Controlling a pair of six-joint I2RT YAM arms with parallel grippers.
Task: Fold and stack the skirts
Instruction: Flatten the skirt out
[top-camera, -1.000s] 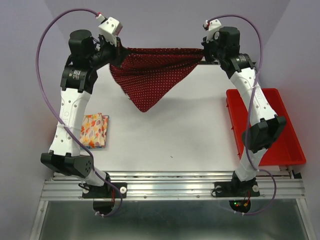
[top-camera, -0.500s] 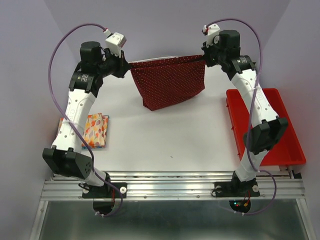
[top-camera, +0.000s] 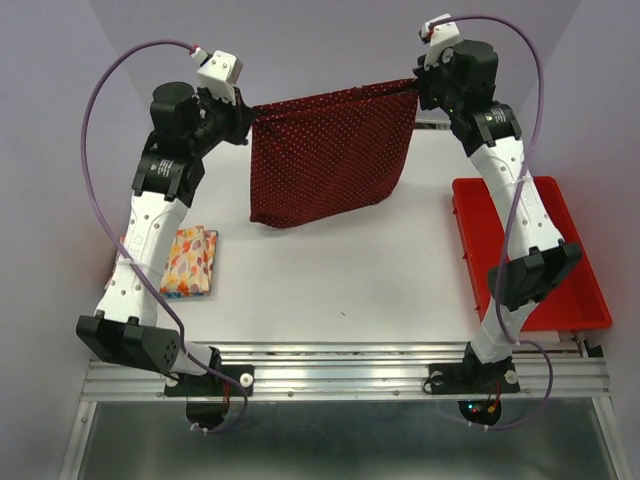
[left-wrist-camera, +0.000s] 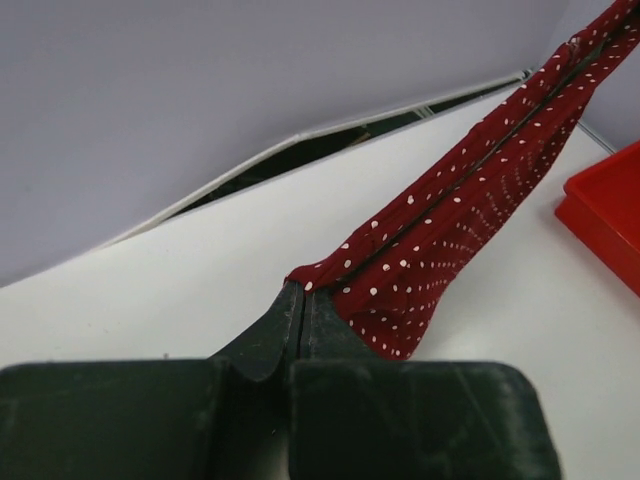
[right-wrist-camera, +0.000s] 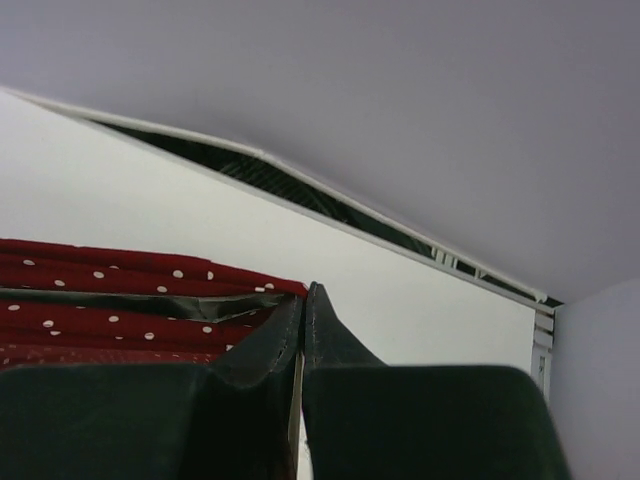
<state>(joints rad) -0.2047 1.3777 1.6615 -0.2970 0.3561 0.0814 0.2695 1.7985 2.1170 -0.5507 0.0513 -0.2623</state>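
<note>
Red skirt (top-camera: 330, 155) is held spread in the air above the far part of the surface (top-camera: 340, 285), hanging as a flat sheet. One top corner is clamped in the left claw (top-camera: 250, 122), the other in the right claw (top-camera: 418, 90). A folded orange-flowered skirt (top-camera: 188, 262) is laid near the left edge.

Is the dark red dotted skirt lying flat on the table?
No, the dark red skirt hangs like a curtain, held up by the left gripper and the right gripper.
</note>
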